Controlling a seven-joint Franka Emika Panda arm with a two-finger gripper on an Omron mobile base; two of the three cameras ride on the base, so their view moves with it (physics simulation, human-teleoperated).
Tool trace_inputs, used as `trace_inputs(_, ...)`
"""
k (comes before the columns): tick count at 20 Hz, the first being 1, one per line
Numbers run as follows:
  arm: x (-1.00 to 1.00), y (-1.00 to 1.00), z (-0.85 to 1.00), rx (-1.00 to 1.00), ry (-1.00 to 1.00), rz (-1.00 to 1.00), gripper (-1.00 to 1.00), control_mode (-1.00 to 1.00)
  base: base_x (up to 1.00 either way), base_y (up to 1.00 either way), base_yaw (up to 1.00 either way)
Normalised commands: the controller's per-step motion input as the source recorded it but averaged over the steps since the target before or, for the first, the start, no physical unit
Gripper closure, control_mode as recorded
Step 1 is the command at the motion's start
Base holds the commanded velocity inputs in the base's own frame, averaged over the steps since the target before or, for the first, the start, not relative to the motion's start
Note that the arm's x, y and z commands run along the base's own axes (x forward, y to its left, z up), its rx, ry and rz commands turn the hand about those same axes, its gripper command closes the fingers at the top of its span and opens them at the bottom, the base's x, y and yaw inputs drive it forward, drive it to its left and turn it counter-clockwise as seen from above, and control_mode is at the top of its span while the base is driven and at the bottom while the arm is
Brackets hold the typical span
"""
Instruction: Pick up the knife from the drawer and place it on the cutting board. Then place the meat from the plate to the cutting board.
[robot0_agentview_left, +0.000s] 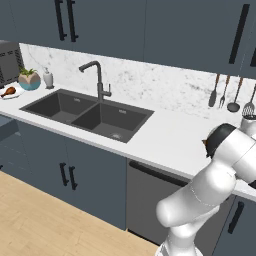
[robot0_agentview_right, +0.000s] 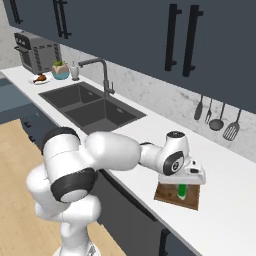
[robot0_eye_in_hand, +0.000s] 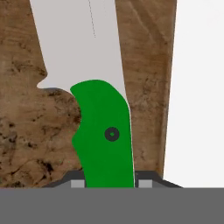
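Observation:
My gripper (robot0_agentview_right: 182, 189) is shut on the knife (robot0_eye_in_hand: 103, 131), holding its green handle (robot0_agentview_right: 182, 190). The hand hangs just over the brown wooden cutting board (robot0_agentview_right: 170, 195) near the counter's front edge. In the hand view the pale blade (robot0_eye_in_hand: 83, 43) points away over the board (robot0_eye_in_hand: 26, 131); whether it touches the wood I cannot tell. Far left on the counter, the meat (robot0_agentview_left: 9, 91) lies on the small white plate (robot0_agentview_left: 15, 95), also seen as the drumstick (robot0_agentview_right: 40, 77) beside the sink. The slate-blue drawer (robot0_agentview_right: 15, 107) stands open below that corner.
A double dark sink (robot0_agentview_left: 87, 115) with a black faucet (robot0_agentview_left: 99, 80) lies between the board and the plate. A teal plant pot (robot0_agentview_left: 29, 80), a soap bottle (robot0_agentview_left: 48, 78) and a toaster (robot0_agentview_right: 37, 50) stand at the far left. Utensils (robot0_agentview_right: 217, 120) hang on the wall.

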Motion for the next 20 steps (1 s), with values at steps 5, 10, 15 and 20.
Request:
trace_inputs(5,0.09,-0.05,-0.29,0.00,0.00,0.00,1.00,-1.00,0.00,0.00,0.00)
trace_inputs(10,0.02,0.00,-0.25,0.00,-0.02,0.02,1.00,-1.00,0.00,0.00,0.00)
trace_inputs(15,0.16,0.01,-0.29,0.00,0.01,0.00,1.00,-1.00,0.00,0.00,0.00)
trace_inputs(20,0.16,-0.10,-0.01,0.00,0.01,0.00,1.00,-1.00,0.00,0.00,0.00)
